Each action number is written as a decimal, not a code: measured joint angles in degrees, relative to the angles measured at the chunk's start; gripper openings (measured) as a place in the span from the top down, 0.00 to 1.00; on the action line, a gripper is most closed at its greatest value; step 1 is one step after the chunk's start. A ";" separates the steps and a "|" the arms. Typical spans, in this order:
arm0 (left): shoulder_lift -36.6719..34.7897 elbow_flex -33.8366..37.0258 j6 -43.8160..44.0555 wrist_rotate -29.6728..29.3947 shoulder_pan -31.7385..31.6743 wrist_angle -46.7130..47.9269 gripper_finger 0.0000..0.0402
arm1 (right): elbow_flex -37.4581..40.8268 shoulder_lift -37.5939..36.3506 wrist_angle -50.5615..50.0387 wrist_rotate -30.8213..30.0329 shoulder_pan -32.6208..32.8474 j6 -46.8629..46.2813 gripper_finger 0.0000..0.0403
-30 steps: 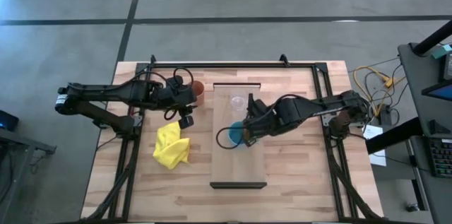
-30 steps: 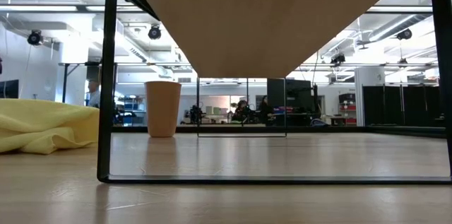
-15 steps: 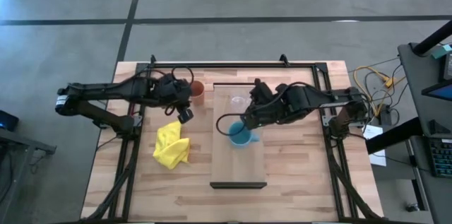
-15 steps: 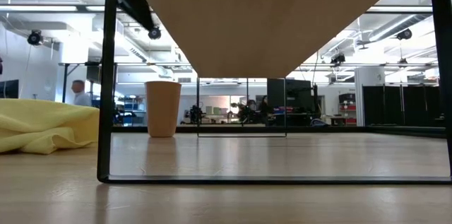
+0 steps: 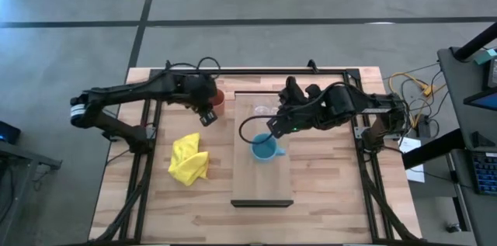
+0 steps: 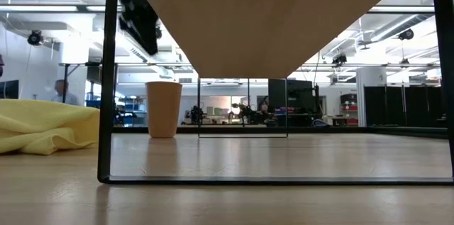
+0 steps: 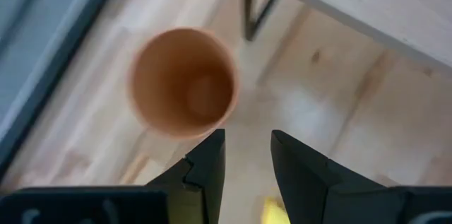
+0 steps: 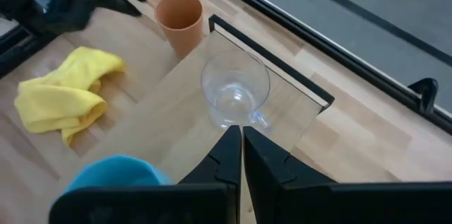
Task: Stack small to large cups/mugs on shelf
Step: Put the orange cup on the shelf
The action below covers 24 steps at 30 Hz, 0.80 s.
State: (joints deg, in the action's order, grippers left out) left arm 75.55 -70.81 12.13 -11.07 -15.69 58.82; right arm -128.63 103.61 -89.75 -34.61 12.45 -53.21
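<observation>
Now the right gripper (image 5: 273, 127), fingers together, has lifted off the light-blue handled mug (image 5: 264, 148), left on the pale wooden shelf (image 5: 262, 188); the left gripper (image 7: 247, 155), fingers apart, hangs above the orange-brown handleless cup (image 7: 184, 81) beside the shelf.

three small drinking vessels are showing in all: one clear glass mug (image 5: 262, 111) and one light-blue mug with a handle (image 5: 264, 148) are sitting on the shelf, and one orange-brown handleless cup (image 5: 217, 99) is standing on the tabletop. one long, narrow shelf board of pale wood (image 5: 262, 180) is lying over the one slatted wooden tabletop (image 5: 334, 199). one crumpled yellow cloth (image 5: 189, 159) is lying there too. two dark robot arms are reaching in, each carrying one two-finger gripper, so two grippers: the left gripper (image 5: 206, 117) and the right gripper (image 5: 273, 126).
</observation>
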 joint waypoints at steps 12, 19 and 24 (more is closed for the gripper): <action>9.46 -0.46 -9.08 6.28 -5.05 -7.20 0.75 | -0.23 0.04 -0.07 0.02 -0.11 1.44 0.98; 12.87 -0.81 -9.62 4.71 -6.09 -7.77 0.75 | -0.23 0.04 -0.26 0.03 -0.11 2.84 0.98; 14.14 -0.81 -9.54 4.59 -6.94 -7.67 0.75 | -0.21 0.04 -0.27 0.02 -0.11 3.33 0.98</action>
State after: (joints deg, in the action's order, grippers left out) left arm 89.69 -71.61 2.58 -6.48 -22.63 51.15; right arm -128.84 103.66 -90.02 -34.59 12.34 -49.88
